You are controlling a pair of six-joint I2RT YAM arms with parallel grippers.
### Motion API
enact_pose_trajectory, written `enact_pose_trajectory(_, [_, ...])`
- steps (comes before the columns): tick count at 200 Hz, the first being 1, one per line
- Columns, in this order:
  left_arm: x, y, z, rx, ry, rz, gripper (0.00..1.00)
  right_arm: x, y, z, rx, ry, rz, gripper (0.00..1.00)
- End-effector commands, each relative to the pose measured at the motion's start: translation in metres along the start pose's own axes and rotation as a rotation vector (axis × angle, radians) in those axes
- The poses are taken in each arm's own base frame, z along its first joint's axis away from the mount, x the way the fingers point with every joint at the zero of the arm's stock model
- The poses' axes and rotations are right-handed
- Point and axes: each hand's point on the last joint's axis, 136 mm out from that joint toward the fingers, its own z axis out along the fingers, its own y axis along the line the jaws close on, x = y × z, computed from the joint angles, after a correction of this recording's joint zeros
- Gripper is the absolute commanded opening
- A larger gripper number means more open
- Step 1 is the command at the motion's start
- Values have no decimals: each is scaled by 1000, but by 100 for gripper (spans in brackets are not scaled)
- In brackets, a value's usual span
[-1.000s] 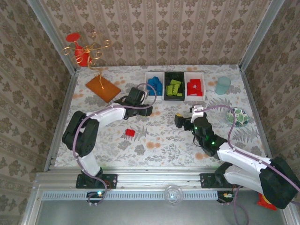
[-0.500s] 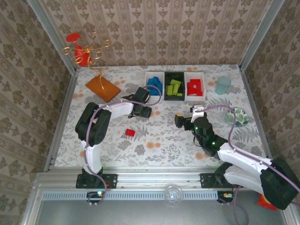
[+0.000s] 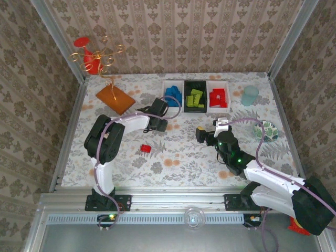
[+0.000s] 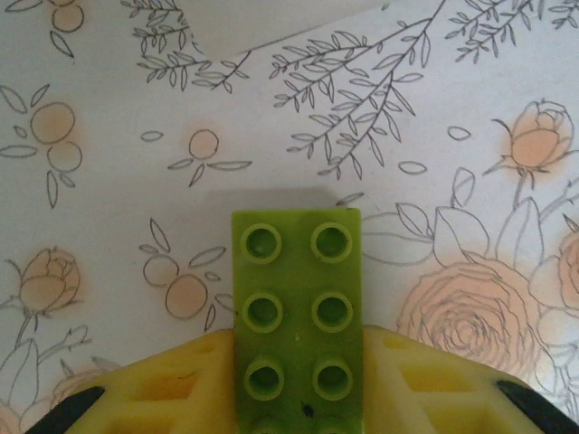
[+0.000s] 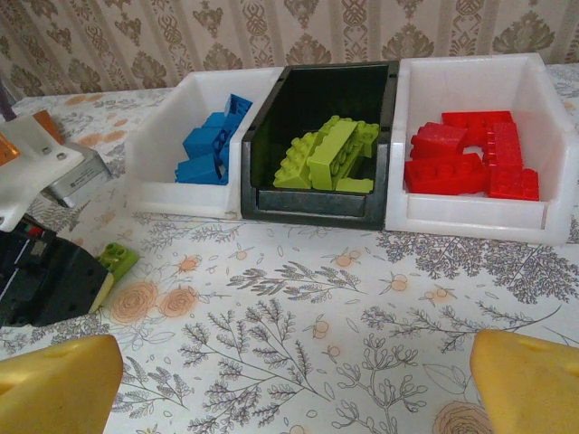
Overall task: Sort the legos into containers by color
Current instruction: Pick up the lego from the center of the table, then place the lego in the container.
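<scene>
In the left wrist view a lime green lego (image 4: pixel 297 307) lies on the flowered table, and my left gripper (image 4: pixel 297 384) is shut on it, a yellow finger (image 4: pixel 163 389) at each side. The top view puts that gripper (image 3: pixel 163 125) in front of the containers. These are a white bin (image 5: pixel 181 192) of blue legos (image 5: pixel 210 145), a black bin (image 5: pixel 312 202) of green ones (image 5: pixel 327 154) and a white bin (image 5: pixel 470 217) of red ones (image 5: pixel 470 158). A red lego (image 3: pixel 145 148) lies alone on the table. My right gripper (image 5: pixel 294 384) is open over bare cloth.
An orange plate (image 3: pixel 115 98) lies at the back left beside a red and gold ornament (image 3: pixel 92 55). A pale blue cup (image 3: pixel 250 95) stands right of the bins. A leaf-patterned bowl (image 3: pixel 266 131) sits near the right wall. Patterned walls close three sides.
My left gripper has closed on the lime green lego, and its arm has come down toward the table. The right arm has not moved.
</scene>
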Motion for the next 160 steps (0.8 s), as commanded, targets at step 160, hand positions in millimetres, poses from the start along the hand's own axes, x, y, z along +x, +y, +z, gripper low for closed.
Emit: enact_pose_trajectory(160, [-207, -99, -38, 337, -419, 21, 36, -18, -2, -3, 20, -45, 25, 100])
